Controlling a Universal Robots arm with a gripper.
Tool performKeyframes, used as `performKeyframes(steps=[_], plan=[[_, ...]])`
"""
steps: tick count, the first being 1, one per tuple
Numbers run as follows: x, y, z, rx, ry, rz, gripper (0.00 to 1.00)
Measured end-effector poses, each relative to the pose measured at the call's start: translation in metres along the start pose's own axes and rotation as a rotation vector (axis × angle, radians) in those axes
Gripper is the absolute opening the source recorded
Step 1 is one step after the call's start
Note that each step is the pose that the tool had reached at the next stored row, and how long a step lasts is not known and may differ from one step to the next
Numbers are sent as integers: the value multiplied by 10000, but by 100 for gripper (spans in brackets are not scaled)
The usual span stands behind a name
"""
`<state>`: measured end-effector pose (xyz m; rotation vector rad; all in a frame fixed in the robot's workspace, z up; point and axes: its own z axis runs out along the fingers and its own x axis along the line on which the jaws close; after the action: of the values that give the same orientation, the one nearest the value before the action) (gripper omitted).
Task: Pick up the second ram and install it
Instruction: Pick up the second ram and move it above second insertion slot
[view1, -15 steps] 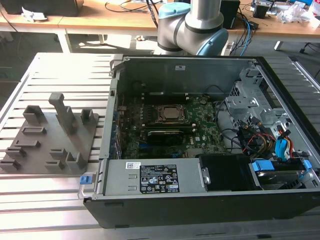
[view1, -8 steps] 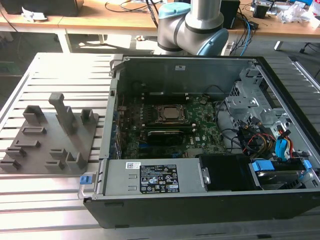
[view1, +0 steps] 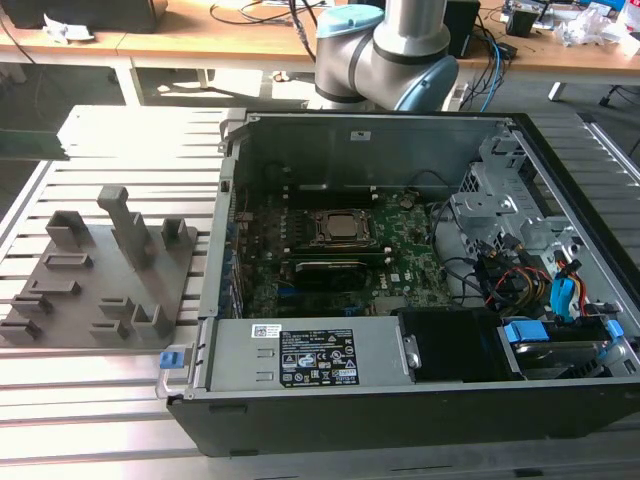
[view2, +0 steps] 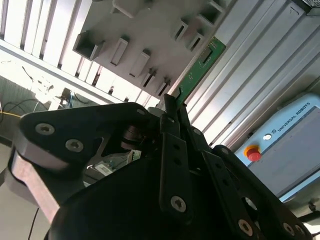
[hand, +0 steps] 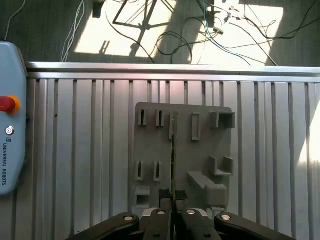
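The gripper (hand: 173, 196) is clenched on the ram (hand: 173, 150). In the first wrist view the ram shows edge-on, a thin green line running out from the fingertips over the grey fixture (hand: 150, 145); whether it touches the fixture I cannot tell. In the second wrist view its green face (view2: 197, 70) juts from the closed fingers (view2: 169, 107). In the exterior view the fixture (view1: 100, 270) lies on the slatted table (view1: 60, 400), at 9 o'clock from the open case (view1: 230, 180). Inside the case, the CPU socket (view1: 340, 228) sits on the motherboard (view1: 410, 255), at 12 o'clock from the power supply (view1: 310, 360).
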<state>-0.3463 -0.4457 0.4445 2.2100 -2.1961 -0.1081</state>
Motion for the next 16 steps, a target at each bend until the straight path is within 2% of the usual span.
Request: performKeyframes(steps=[1,2,4,6,13,16], plan=[[-1,-48,-3,-27,4,2,14],[-2,-135,-7,-71,5,4,14],[-2,-437,-28,-212,4,6,14],[-2,-472,-29,-226,3,7,14],[-2,-490,-31,-230,4,6,14],[-1,-670,-43,-230,4,7,14]])
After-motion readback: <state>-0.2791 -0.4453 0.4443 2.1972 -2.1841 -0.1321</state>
